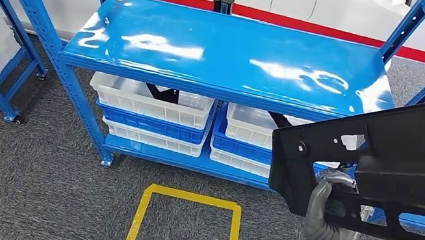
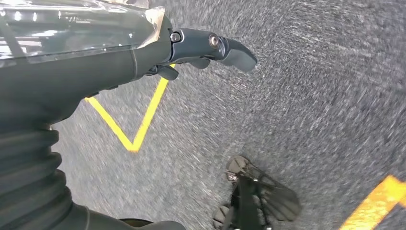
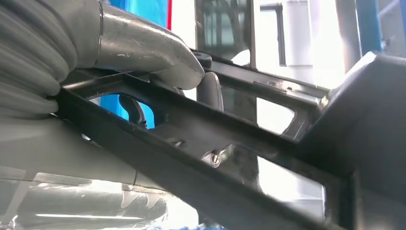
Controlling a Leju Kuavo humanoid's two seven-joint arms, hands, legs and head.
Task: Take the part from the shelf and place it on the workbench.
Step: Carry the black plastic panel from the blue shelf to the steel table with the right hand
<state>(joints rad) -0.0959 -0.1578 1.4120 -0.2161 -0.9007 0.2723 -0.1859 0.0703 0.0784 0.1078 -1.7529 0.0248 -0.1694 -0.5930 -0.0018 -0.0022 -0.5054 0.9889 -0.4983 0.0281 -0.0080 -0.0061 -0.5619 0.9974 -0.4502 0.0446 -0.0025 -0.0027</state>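
The right hand [image 1: 324,191] grasps the black part [image 1: 399,166] by a lower rail, thumb [image 3: 148,48] hooked over the bar, holding it lifted clear of the blue shelf [image 1: 234,54] for carrying. The left hand [image 2: 191,52] hangs over the floor [image 2: 311,96], fingers loosely extended, holding nothing.

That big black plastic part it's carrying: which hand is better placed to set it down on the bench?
The right. The right hand already grips the large black plastic frame part, thumb over a bar. The left hand hangs over the grey carpet floor, holding nothing, so it would have to come up first.
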